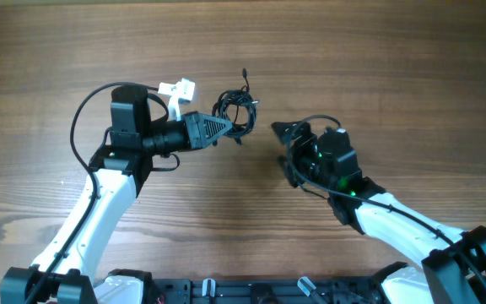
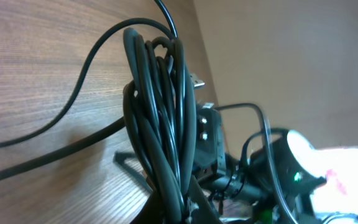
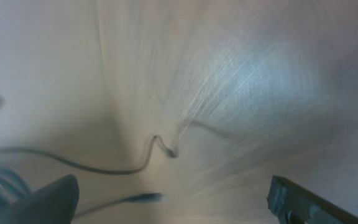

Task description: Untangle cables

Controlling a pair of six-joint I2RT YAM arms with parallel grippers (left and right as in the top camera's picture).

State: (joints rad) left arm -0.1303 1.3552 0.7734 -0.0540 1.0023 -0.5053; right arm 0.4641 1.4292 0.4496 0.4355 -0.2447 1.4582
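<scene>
The cables (image 1: 237,111) are a small coiled bundle of thin black cords at the table's middle back, with one strand sticking up toward the far edge. My left gripper (image 1: 224,127) is shut on the bundle's near-left side. In the left wrist view the looped cords (image 2: 160,118) rise straight out of the left gripper (image 2: 182,208), and loose strands trail off left over the wood. My right gripper (image 1: 283,150) stands open just right of the bundle, holding nothing. In the blurred right wrist view a thin strand (image 3: 104,168) and a plug end (image 3: 146,198) lie between its spread fingers (image 3: 48,199).
A small white plastic piece (image 1: 178,91) is fixed on top of the left arm's wrist. The right arm (image 2: 278,165) shows with a green light in the left wrist view, close behind the bundle. Bare wooden table (image 1: 395,67) surrounds everything.
</scene>
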